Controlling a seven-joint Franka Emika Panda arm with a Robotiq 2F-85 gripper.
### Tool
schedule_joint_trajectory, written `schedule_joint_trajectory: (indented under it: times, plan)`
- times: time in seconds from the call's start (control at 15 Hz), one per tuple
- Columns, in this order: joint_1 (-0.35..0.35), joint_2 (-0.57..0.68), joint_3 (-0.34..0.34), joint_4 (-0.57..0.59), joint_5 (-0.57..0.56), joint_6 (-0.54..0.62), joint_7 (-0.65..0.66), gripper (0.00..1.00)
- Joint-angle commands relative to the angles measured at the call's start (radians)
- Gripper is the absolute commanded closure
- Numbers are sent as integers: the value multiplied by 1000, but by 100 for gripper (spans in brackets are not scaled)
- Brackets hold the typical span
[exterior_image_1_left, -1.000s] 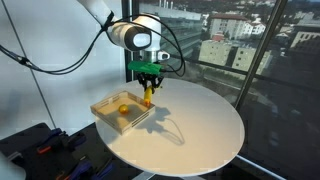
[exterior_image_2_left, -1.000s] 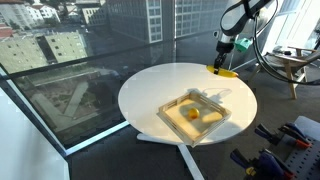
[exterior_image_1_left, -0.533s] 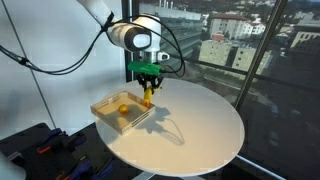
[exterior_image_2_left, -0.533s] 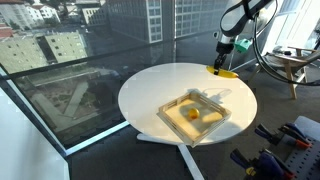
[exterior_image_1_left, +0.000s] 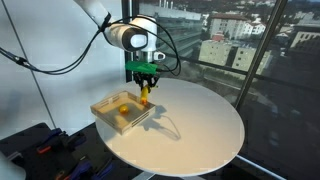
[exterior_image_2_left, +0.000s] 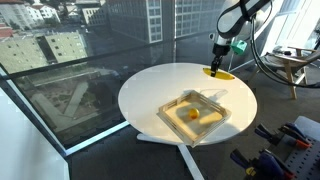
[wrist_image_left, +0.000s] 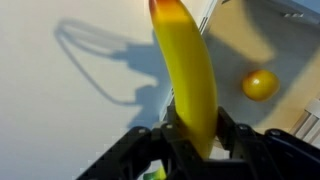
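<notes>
Your gripper (exterior_image_1_left: 146, 82) is clamped on a banana (exterior_image_1_left: 146, 95), the jaws pressed against its sides with no gap showing. In the wrist view the fingers (wrist_image_left: 232, 132) pinch the fruit partway along, and the rest of the banana (wrist_image_left: 190, 75) runs straight out from the gripper (wrist_image_left: 195, 135), long and yellow, with an orange-tinged tip.

The banana is held roughly level, crosswise in the fingers, and it is lifted clear of the round white desk (exterior_image_1_left: 200, 125). An exterior view puts the gripper (exterior_image_2_left: 217, 55) and the banana (exterior_image_2_left: 218, 72) over the desk's (exterior_image_2_left: 150, 90) far edge, apart from the tray (exterior_image_2_left: 170, 120) that sits nearer the middle.

From another angle the banana looks close to a corner of the shallow tray (exterior_image_1_left: 105, 101) — you cannot tell from this whether the tip is over the rim or just beside it. The wrist view helps: the tip sits against bare desk, with the tray's edge running just to its right.

Inside the tray lies a small round orange fruit (wrist_image_left: 260, 84), also visible in both exterior views (exterior_image_1_left: 123, 109) (exterior_image_2_left: 192, 114) — well apart from the gripper and not touched by it.
</notes>
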Motion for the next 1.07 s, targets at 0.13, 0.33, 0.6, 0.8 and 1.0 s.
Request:
schedule_joint_trajectory:
  times: [0.13, 0.33, 0.6, 0.8, 1.0]
  plan:
    - [13, -11, 18, 7, 4, 0, -20, 84]
    - [23, -13, 29, 5, 1, 3, -28, 84]
    - [35, -16, 49, 6, 7, -2, -48, 84]
    - [42, -16, 65, 7, 14, -9, -66, 84]
    - [48, -16, 80, 7, 19, -26, -81, 84]
